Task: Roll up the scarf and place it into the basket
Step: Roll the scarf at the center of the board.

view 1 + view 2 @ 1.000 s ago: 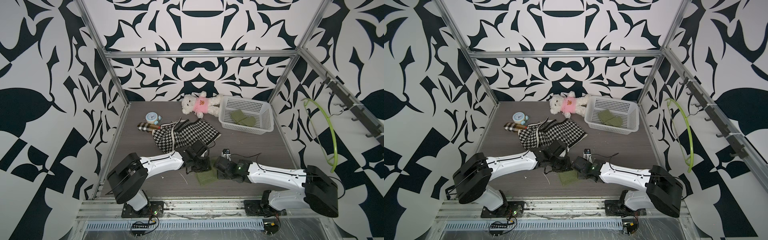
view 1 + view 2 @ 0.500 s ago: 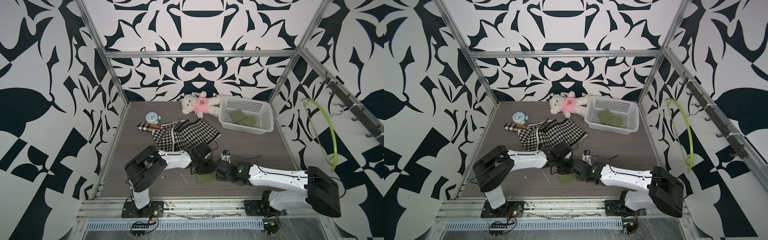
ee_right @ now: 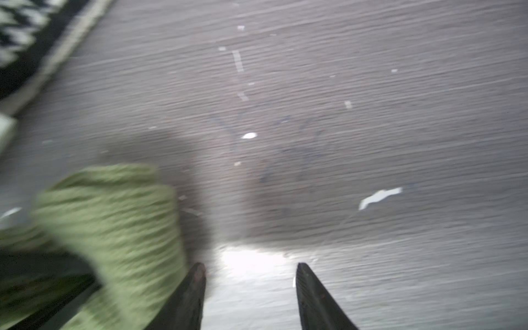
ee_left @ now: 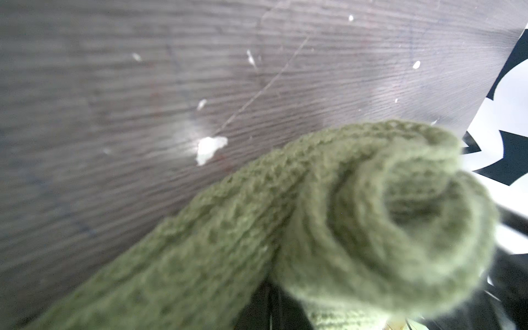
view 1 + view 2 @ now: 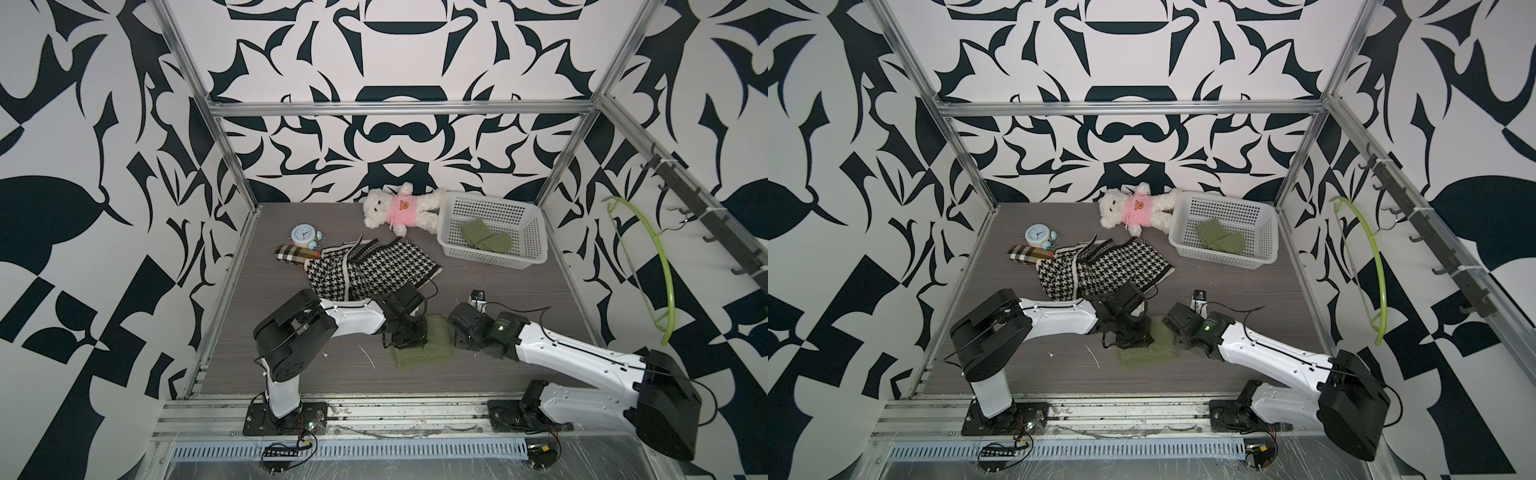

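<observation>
Left gripper (image 5: 406,333): closed, pinching one end of the green scarf (image 5: 424,345), which lies half rolled near the tabletop's (image 5: 291,357) front edge, about midway along it. Its fingers are hidden under the wrist in both top views and mostly behind the wool in the left wrist view. Right gripper (image 3: 248,267): jaws apart, empty, just beside the roll's other end. Risks: held at one end only, the loose coil (image 4: 385,217) may sag, telescope or unwind if lifted, and the flat tail may drag. Unclear: how many turns are wound; the right wrist view is smeared. Mid-tabletop: houndstooth scarf (image 5: 374,270), close to the left arm, could snag. Far right corner: basket (image 5: 482,210), well apart, holding green knit pieces (image 5: 484,240) that narrow the room; their number cannot be told.
</observation>
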You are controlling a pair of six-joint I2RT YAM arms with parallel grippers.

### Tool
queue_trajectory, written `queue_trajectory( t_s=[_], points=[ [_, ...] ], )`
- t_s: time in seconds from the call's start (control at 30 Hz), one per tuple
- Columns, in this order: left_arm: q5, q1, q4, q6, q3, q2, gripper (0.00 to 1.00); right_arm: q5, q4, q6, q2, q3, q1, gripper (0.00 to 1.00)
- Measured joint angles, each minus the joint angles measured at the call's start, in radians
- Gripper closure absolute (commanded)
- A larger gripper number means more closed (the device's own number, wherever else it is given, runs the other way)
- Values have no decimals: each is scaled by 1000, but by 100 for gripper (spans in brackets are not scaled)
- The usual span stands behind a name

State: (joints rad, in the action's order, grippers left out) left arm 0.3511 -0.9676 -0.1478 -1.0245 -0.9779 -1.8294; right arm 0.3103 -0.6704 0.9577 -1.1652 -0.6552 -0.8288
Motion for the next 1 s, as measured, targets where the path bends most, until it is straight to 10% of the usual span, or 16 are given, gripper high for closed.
queue_trajectory(
  t_s=[0.8,1.0],
  points=[
    [9,4,77,32,63,24,96,-625,414,-317,-137,64,95,50],
    [14,14,73,49,78,34,96,-721,495,-297,-218,64,116,78]
  ],
)
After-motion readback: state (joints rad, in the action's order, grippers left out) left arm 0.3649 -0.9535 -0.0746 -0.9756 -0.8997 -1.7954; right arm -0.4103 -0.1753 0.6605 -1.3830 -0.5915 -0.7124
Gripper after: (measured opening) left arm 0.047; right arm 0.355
